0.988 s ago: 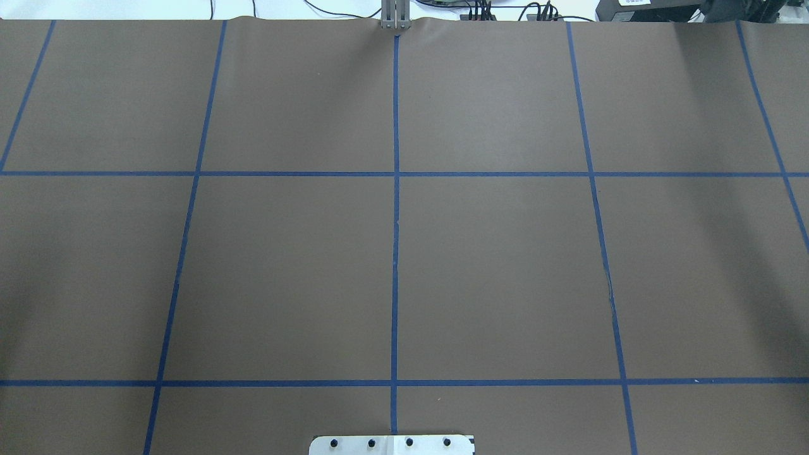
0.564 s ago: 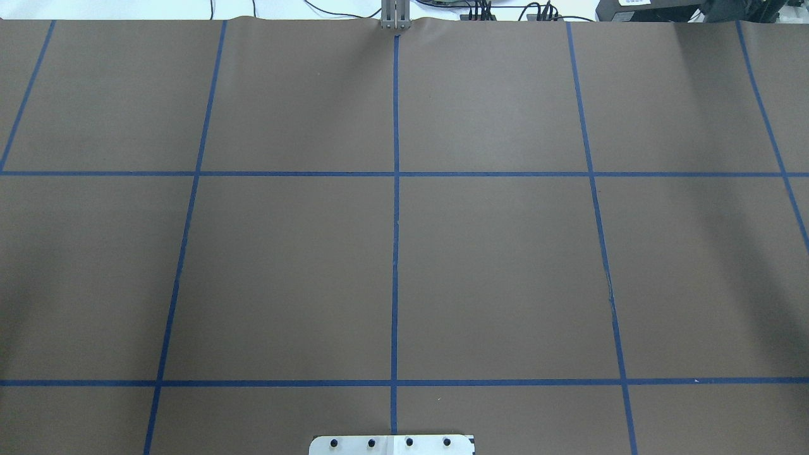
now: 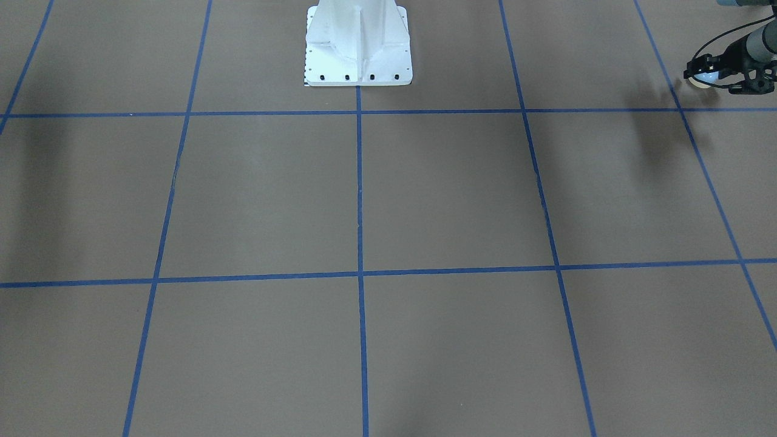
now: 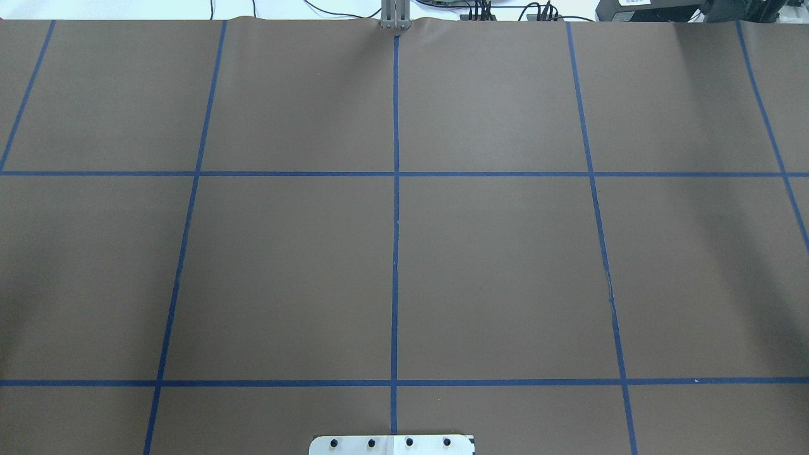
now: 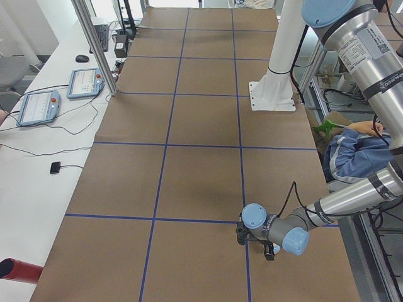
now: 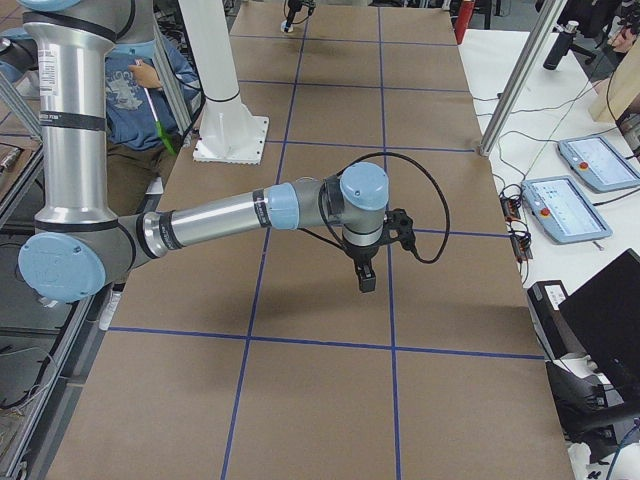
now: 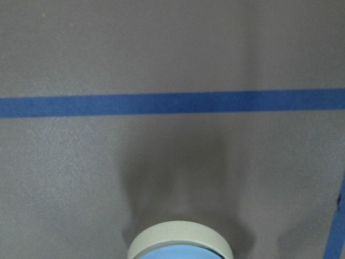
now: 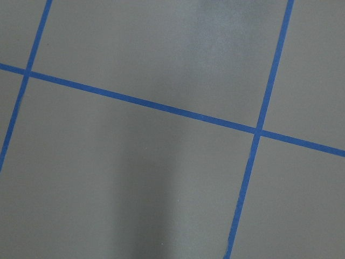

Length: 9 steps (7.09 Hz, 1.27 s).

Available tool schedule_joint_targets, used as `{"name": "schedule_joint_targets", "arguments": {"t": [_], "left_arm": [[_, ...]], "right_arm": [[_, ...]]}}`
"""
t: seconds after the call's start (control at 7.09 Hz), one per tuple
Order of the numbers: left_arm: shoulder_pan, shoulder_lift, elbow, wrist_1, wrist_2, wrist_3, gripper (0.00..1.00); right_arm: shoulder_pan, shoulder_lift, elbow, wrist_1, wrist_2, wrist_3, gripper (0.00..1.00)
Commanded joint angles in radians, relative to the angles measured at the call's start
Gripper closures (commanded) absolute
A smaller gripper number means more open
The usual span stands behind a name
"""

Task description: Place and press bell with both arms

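Nothing moved overhead; left pincer [image 3: 698, 71] is open at the bell [image 7: 180, 242]; right pincer's [image 6: 367, 283] state unclear.

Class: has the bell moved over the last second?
Cannot tell. The bell shows now only at the left gripper; the overhead view, earlier and now, holds only the taped table.

Around the brown table cover [image 4: 505, 265] with its blue tape grid [image 4: 395, 253], two tablet-like pendants [image 5: 39, 107] and a mouse [image 5: 82, 58] lie on the white bench beside it, and a seated person's blue sleeve [image 5: 352, 157] shows opposite.
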<state>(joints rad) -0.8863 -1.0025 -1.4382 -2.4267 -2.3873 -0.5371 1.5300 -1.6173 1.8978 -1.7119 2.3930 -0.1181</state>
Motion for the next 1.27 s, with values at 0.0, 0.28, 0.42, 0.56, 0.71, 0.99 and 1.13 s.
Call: {"name": "schedule_joint_targets", "arguments": {"t": [0.0, 0.28, 0.42, 0.56, 0.71, 0.99, 1.13], "left_arm": [[0.006, -0.004, 0.013, 0.000, 0.002, 0.002, 0.01], [0.007, -0.002, 0.019, -0.002, 0.002, 0.002, 0.07], [0.007, -0.004, 0.019, -0.003, 0.002, 0.002, 0.07], [0.007, -0.002, 0.019, -0.003, 0.002, 0.000, 0.20], [0.007, -0.002, 0.019, -0.005, 0.002, -0.003, 0.51], [0.007, 0.004, 0.016, -0.067, -0.003, -0.013, 1.00], [0.007, 0.010, 0.009, -0.089, -0.003, -0.029, 1.00]], "right_arm": [[-0.001, -0.006, 0.006, 0.002, 0.000, 0.000, 0.00], [-0.002, -0.007, 0.007, 0.000, 0.000, 0.000, 0.00], [-0.004, -0.007, 0.007, 0.000, 0.000, 0.000, 0.00], [-0.005, -0.012, 0.009, 0.000, 0.000, 0.000, 0.00], [-0.007, -0.013, 0.009, 0.002, 0.000, 0.000, 0.00], [-0.007, -0.013, 0.012, 0.002, 0.002, 0.000, 0.00], [-0.007, -0.013, 0.015, 0.002, 0.002, 0.000, 0.00]]}}
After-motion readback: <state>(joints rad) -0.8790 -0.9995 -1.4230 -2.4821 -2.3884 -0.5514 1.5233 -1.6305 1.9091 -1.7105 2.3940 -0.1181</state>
